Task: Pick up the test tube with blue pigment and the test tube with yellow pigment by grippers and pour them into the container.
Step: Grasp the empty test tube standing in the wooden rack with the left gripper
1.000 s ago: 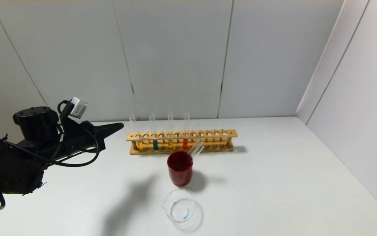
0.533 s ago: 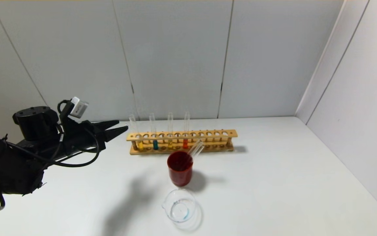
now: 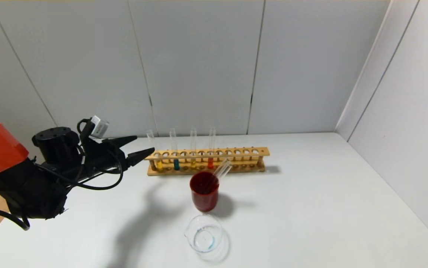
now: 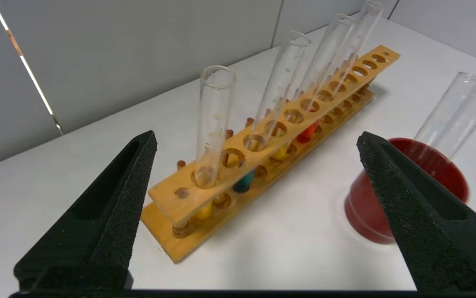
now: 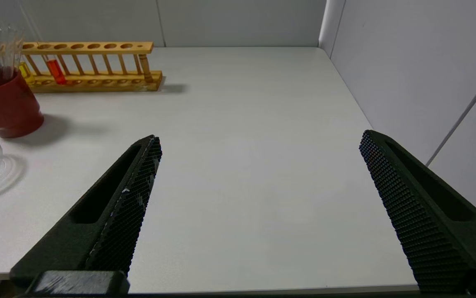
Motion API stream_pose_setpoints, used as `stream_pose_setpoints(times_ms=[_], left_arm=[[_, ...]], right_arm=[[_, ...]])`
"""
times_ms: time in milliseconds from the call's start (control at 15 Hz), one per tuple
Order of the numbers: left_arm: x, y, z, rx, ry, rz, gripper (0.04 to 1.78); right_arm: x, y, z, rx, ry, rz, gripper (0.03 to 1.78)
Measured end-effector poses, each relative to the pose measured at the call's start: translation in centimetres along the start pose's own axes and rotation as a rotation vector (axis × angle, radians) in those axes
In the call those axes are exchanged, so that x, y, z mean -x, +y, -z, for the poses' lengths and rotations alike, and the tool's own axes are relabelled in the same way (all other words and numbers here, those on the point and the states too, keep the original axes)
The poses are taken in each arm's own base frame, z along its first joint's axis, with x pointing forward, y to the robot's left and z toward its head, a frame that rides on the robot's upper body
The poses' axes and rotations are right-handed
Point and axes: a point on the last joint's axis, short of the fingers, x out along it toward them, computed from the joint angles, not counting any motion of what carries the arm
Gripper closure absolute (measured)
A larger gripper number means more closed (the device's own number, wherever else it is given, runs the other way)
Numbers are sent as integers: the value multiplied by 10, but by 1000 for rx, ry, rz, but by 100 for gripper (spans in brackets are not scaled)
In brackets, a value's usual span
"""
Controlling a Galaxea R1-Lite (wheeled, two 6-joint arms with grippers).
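Left gripper point(image 3: 139, 146) spread wide, empty, hovering just left of wooden rack point(image 3: 205, 161), tips aimed at its left end. Yellow tube point(image 3: 158, 163) upright in rack's leftmost slot; blue tube point(image 3: 176, 163) two slots right (both untouched). Beaker point(image 3: 203, 233) on table point(image 3: 310, 208), near side, just in front of red cup point(image 3: 204, 191). Right gripper point(image 5: 258, 140) spread too, empty, over table's right part.

The rack point(image 3: 206, 160) stands behind the cup point(image 3: 204, 194), the container point(image 3: 204, 233) in front (left tool point(image 3: 141, 146) just left of the rack).
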Motion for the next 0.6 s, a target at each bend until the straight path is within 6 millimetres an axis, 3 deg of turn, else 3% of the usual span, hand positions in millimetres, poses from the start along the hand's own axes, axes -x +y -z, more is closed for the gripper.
stream_pose_setpoints(times_ms=[600], left_arm=[[-44,25,19,13,9,31,11]], right_arm=[[0,0,0,0,0,0,6]])
